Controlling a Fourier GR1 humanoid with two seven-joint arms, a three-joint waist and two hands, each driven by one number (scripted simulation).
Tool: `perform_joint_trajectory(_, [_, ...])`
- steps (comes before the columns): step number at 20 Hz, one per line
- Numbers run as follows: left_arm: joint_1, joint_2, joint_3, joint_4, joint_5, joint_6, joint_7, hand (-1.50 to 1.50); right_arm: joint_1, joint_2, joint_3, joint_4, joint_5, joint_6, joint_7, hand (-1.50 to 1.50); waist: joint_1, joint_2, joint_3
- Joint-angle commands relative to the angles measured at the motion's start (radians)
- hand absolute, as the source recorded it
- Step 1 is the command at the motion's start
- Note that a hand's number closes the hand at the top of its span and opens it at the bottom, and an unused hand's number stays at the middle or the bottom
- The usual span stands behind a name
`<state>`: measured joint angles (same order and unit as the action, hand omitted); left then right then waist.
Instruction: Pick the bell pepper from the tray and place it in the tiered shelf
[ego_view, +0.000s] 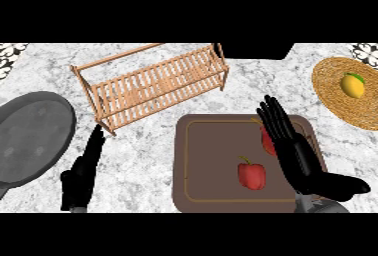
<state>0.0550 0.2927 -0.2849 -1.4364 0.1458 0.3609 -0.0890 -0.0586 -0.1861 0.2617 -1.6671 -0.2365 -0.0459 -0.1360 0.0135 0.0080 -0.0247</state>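
Observation:
A red bell pepper (251, 175) with a green stem lies on the brown tray (210, 150), in its lower middle part. My right hand (294, 150) hovers over the tray's right side, just right of the pepper, open with straight fingers pointing away and the thumb spread to the right. It does not touch the pepper. A second red thing (267, 141) shows beside the fingers, mostly hidden by them. The wooden tiered shelf (155, 82) stands at the back, left of centre. My left hand (83, 172) is held edge-on above the counter left of the tray.
A large grey round pan (33, 135) lies at the far left. A woven mat (336, 97) at the back right carries a yellow-green mango (354, 85). A black object (255, 50) sits at the counter's back edge.

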Motion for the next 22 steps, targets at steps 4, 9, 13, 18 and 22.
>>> perform_joint_trajectory(4, [0.020,0.022,0.078,0.036,0.103,-0.036,0.122,0.00,0.061,-0.191,-0.177,-0.149,0.228,-0.188,-0.012,1.50,-0.072,-0.022,0.021])
perform_joint_trajectory(9, [0.061,0.047,0.109,0.028,0.193,-0.099,0.201,0.00,0.232,-0.298,-0.335,-0.049,0.393,-0.361,0.168,1.50,-0.107,-0.011,0.019])
perform_joint_trajectory(13, [-0.041,0.097,0.160,0.083,0.245,-0.192,0.272,0.00,0.440,-0.258,-0.345,-0.251,0.349,-0.331,0.074,-1.50,-0.052,-0.011,0.024])
perform_joint_trajectory(18, [-0.058,0.072,0.141,0.085,0.223,-0.179,0.299,0.00,0.626,-0.310,-0.272,-0.470,0.376,-0.201,0.076,-1.50,-0.044,-0.011,0.023])
perform_joint_trajectory(22, [-0.075,0.073,0.144,0.077,0.219,-0.179,0.322,0.00,0.726,-0.366,-0.245,-0.711,0.413,-0.140,0.251,-1.50,-0.042,-0.011,0.022])
